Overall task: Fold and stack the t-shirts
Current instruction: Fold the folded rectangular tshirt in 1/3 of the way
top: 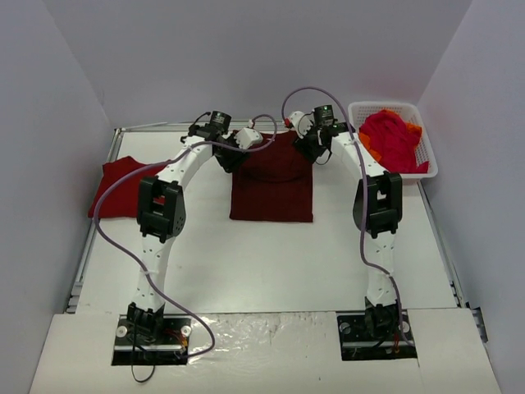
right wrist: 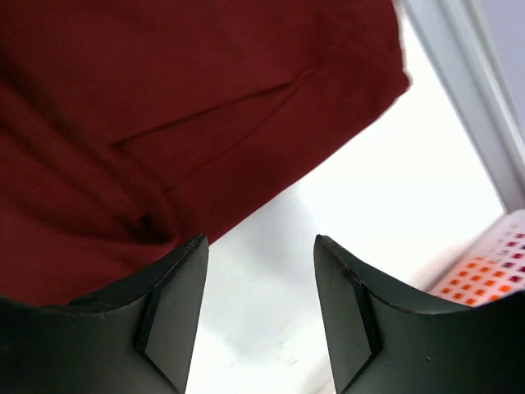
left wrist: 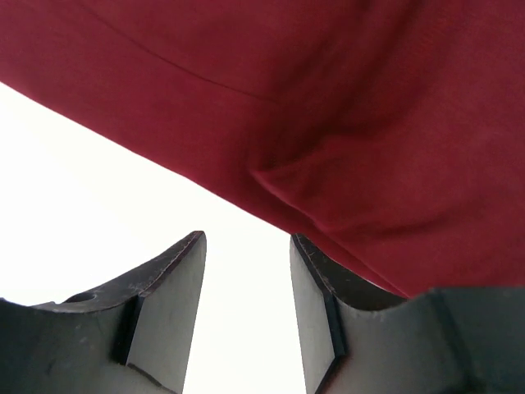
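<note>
A dark maroon t-shirt lies flat in a rough rectangle at the middle back of the table. My left gripper hovers at its far left corner and my right gripper at its far right corner. In the left wrist view the left gripper is open over bare white table, with the maroon cloth just beyond its fingertips. The right gripper is open too, the maroon cloth lying ahead and to its left. A brighter red t-shirt lies folded at the table's left edge.
A white lattice basket stands at the back right, holding a crumpled red shirt and some orange cloth. The basket's corner shows in the right wrist view. Grey walls enclose the table on three sides.
</note>
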Controlling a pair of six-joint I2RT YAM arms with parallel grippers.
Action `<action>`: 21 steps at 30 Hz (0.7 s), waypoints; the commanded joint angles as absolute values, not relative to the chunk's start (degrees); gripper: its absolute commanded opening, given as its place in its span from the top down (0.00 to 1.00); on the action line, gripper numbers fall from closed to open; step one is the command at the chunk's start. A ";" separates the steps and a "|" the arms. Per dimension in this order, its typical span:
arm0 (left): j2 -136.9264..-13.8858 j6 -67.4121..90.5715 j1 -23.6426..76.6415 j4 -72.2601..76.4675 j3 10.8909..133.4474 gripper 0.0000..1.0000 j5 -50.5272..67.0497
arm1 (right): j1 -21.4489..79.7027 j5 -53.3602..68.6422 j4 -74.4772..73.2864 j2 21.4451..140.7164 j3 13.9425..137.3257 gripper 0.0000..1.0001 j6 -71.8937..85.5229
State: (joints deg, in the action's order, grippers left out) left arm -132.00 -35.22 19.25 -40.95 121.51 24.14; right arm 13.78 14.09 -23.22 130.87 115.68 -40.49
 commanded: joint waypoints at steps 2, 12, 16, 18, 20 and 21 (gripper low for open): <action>-133.85 -32.62 17.23 -39.20 128.58 0.56 22.76 | 13.36 9.67 -21.97 133.94 121.46 0.50 -37.97; -119.99 -20.66 12.31 -36.21 119.29 0.56 27.24 | 16.08 23.47 -23.03 118.15 106.91 0.81 -39.37; -110.85 -19.78 9.68 -32.00 101.76 0.56 25.58 | 18.89 24.69 -23.20 115.23 101.17 1.00 -37.89; -106.10 -19.86 8.71 -30.33 96.44 0.56 24.70 | 19.51 27.59 -23.38 114.87 99.50 1.00 -37.10; -102.49 -20.04 7.83 -30.32 90.63 0.56 24.17 | 20.47 30.57 -23.47 115.66 99.32 1.00 -36.57; -101.52 -20.13 7.56 -30.15 88.96 0.56 23.47 | 20.74 31.28 -23.64 116.10 99.66 1.00 -36.21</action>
